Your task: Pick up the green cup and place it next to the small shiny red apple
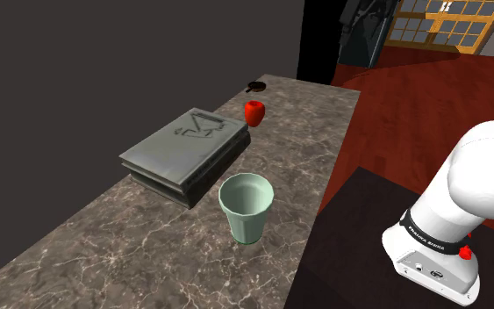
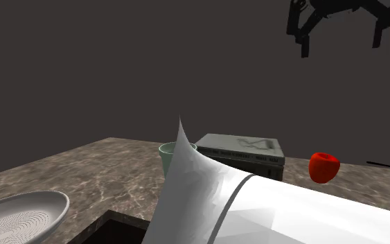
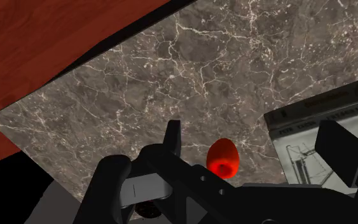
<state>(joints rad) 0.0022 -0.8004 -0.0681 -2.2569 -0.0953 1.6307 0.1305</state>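
The pale green cup point(image 1: 247, 206) stands upright and empty on the marble counter point(image 1: 104, 246), just in front of a stack of grey books point(image 1: 183, 151). In the second exterior view only its rim point(image 2: 170, 149) peeks out from behind my white arm point(image 2: 269, 208). The small shiny red apple point(image 1: 254, 111) sits past the books' far corner. My black gripper point(image 2: 340, 35) hangs high above the counter, open and holding nothing. In the wrist view its fingers point(image 3: 171, 137) stand wide apart, with the apple point(image 3: 223, 158) far below between them and the books point(image 3: 311, 127) beside it.
A small black pan point(image 1: 255, 86) lies near the counter's far end, beyond the apple. A white ribbed bowl point(image 2: 20, 213) sits at the second exterior view's lower left. The counter edge drops to a red wooden floor point(image 1: 394, 97). My base point(image 1: 447, 228) is on the dark stand.
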